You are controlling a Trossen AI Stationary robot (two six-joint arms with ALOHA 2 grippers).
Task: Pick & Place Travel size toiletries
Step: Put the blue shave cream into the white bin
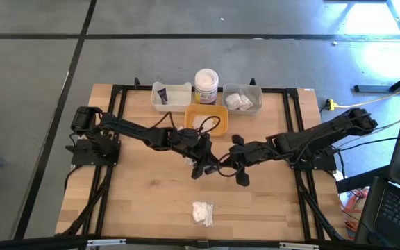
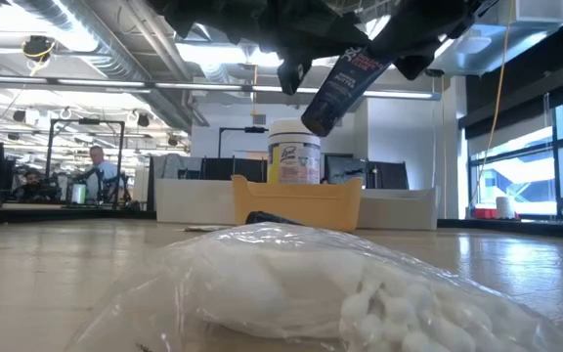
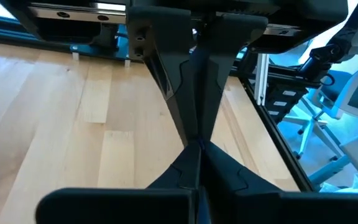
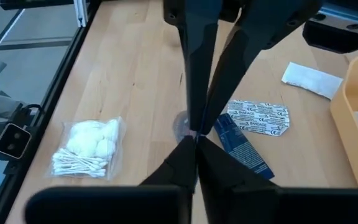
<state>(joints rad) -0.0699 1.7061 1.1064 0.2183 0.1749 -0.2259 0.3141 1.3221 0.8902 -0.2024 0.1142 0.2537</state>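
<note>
small dark blue plastic tube (image 2: 345, 86) held aloft over mid-desk, between the two hands.

left hand (image 1: 201, 169) is pinched shut beside the right hand (image 1: 229, 167), also nearly shut; which one grips the tube i cannot tell. the tube looks light, slick and squashy: best taken across its flat crimped end. clear bag of cotton pieces (image 1: 203, 212) lies on the wooden desk (image 1: 137, 201), soft.

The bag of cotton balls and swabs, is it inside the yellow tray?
No, the bag of cotton balls and swabs lies on the bare wooden table, far from the yellow tray.
</note>
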